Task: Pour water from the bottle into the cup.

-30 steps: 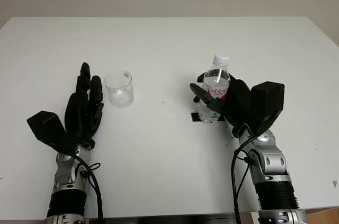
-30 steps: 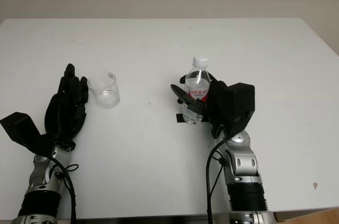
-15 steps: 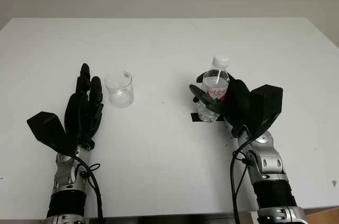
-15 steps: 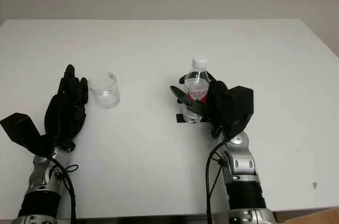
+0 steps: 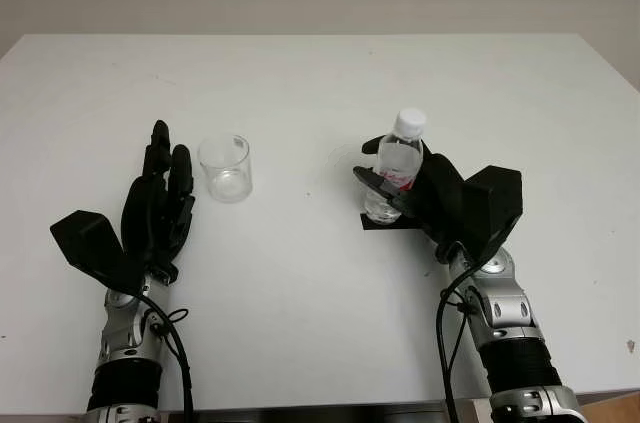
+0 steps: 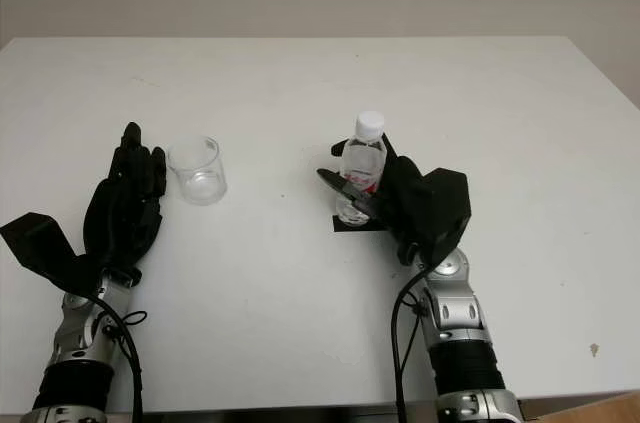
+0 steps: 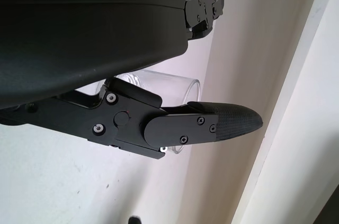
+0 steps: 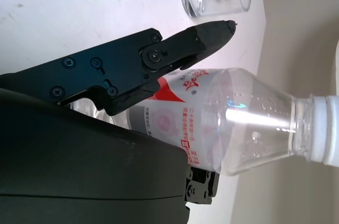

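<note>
Our right hand [image 5: 430, 198] has its fingers [image 8: 175, 49] round the capped bottle [image 5: 396, 168], opening to let it go. Our left hand [image 5: 158, 205], open, waits beside the cup [image 5: 225, 168] on the counter [image 5: 320, 83].

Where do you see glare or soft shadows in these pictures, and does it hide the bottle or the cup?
Right wrist view: a bright glare streak lies on the bottle shoulder held by the right hand, but its label stays readable. Left eye view: lighting is even, with faint shadows beside the cup and the open left hand; the table shows no strong glare.
</note>
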